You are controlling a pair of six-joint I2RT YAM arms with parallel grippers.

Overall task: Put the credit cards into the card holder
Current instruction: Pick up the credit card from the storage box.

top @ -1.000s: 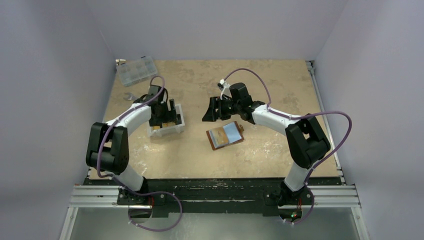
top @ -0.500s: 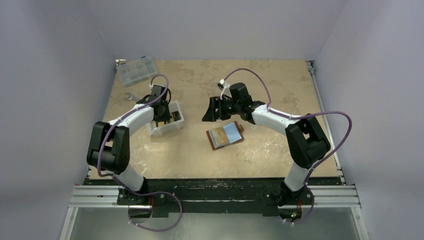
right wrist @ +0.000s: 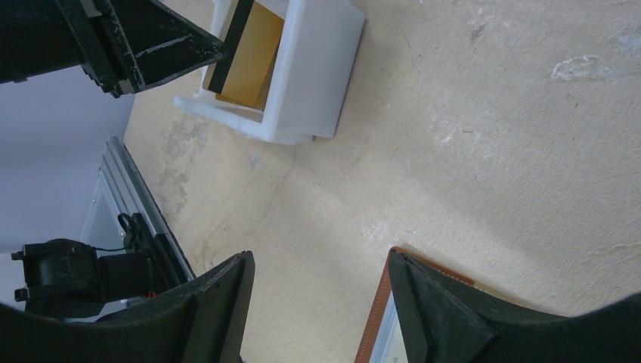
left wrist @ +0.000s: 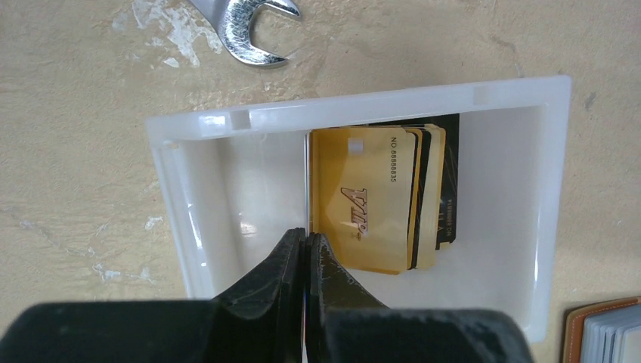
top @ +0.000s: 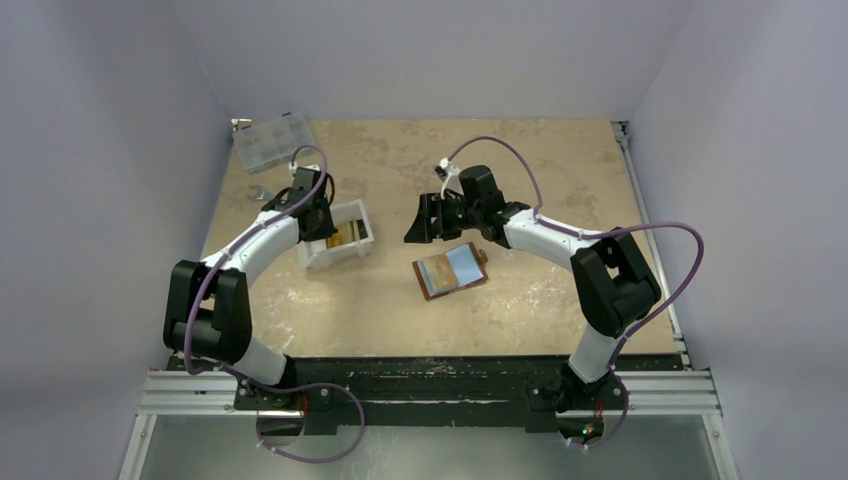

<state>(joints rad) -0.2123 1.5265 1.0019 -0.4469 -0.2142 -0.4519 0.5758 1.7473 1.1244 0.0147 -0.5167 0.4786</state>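
My left gripper (left wrist: pixel 306 236) is shut on a credit card (left wrist: pixel 308 181), which stands edge-on as a thin pale line between the jaws, over the left part of the white tray (left wrist: pixel 363 106). A stack of gold and black credit cards (left wrist: pixel 366 200) lies in the tray. From above, the left gripper (top: pixel 318 215) hangs at the tray's (top: pixel 322 258) left side. The brown card holder (top: pixel 451 270) lies open mid-table with a gold-tan card (top: pixel 465 262) inside. My right gripper (top: pixel 425 220) is open just beyond it, with nothing between its jaws; the card holder's edge (right wrist: pixel 376 318) shows by its right finger.
A silver wrench (left wrist: pixel 253 26) lies on the table beyond the tray. A clear compartmented box (top: pixel 272 140) sits in the far left corner. In the right wrist view, the tray (right wrist: pixel 310 68) and the left gripper's fingers (right wrist: pixel 151 45) are at the top left.
My left gripper has shut on a card's edge and drawn back to the left of the tray, which has turned slightly. The right arm has not moved.
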